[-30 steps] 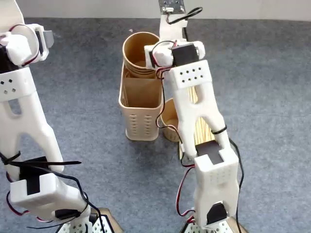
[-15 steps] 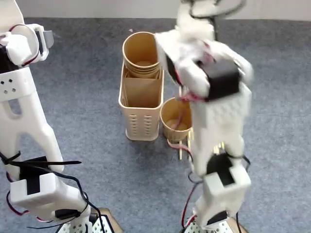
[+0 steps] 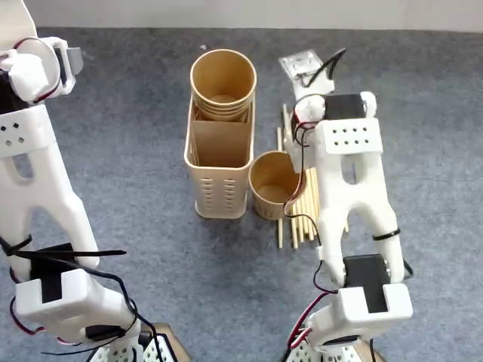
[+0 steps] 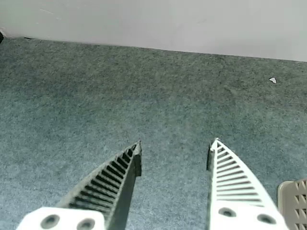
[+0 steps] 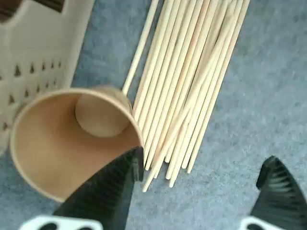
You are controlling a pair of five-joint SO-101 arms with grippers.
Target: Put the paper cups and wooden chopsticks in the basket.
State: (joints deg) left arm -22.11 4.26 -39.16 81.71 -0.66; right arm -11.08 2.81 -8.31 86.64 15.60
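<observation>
Stack of paper cups [image 3: 223, 79] seated in basket [image 3: 219, 192] at its 12 o'clock end, loose paper cup [image 3: 272, 185] set just beside basket at 3 o'clock, wooden chopsticks [image 3: 296, 220] laid on carpet [image 3: 136, 151] at that cup's 3 o'clock, right end effector [image 5: 205, 158] held spread above them, left end effector [image 4: 176, 143] held spread over carpet.

Basket [image 3: 219, 185]: being kept at mid-carpet [image 3: 136, 151]. Stack of paper cups [image 3: 223, 75]: being held in the basket's far compartment. Single paper cup [image 3: 272, 185]: being stood on the carpet just right of the basket. Wooden chopsticks [image 3: 296, 222]: being laid in a bundle just right of that cup, partly under the right arm [image 3: 347, 173]. Left arm [image 3: 30, 173]: being kept well apart, far left.
</observation>
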